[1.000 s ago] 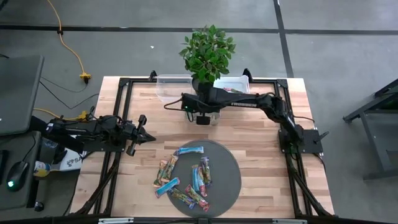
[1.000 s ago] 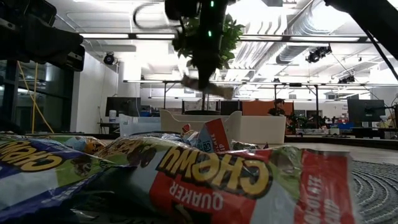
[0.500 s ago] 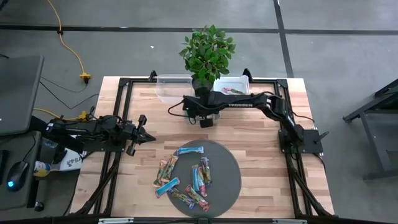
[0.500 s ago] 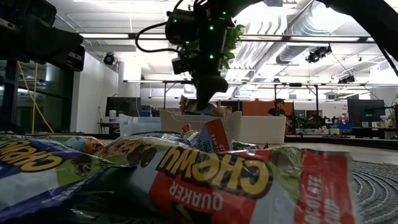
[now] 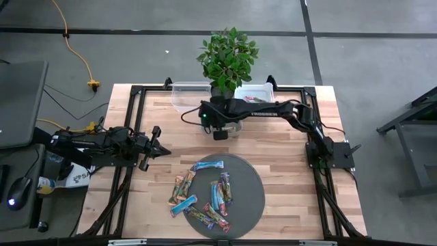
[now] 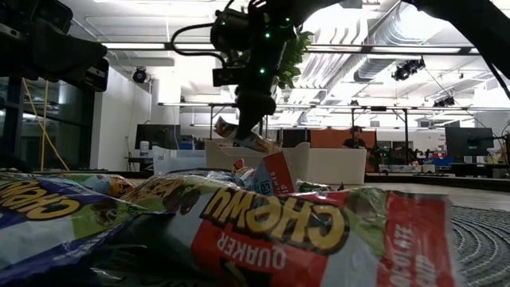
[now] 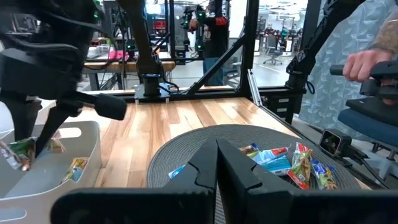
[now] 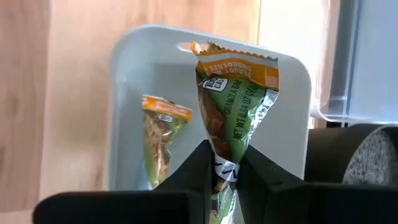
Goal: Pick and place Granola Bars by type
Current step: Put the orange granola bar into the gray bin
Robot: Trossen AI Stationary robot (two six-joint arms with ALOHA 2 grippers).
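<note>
Green-and-orange wrapped bar (image 8: 233,118) hangs pinched in the right gripper (image 8: 217,165) over a clear bin (image 8: 127,81) at the table's far side, where a matching bar (image 8: 163,140) lies. Next comes release, probably after lowering. Other Granola Bars (image 5: 208,195) wait on the near mat (image 5: 249,198); the left gripper (image 5: 156,142) idles, fingers seemingly together.

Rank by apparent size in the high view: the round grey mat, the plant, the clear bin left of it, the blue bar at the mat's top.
1. round grey mat
2. plant, though it stands taller, nearer the camera
3. clear bin
4. blue bar
The right hand holds a green bar.
</note>
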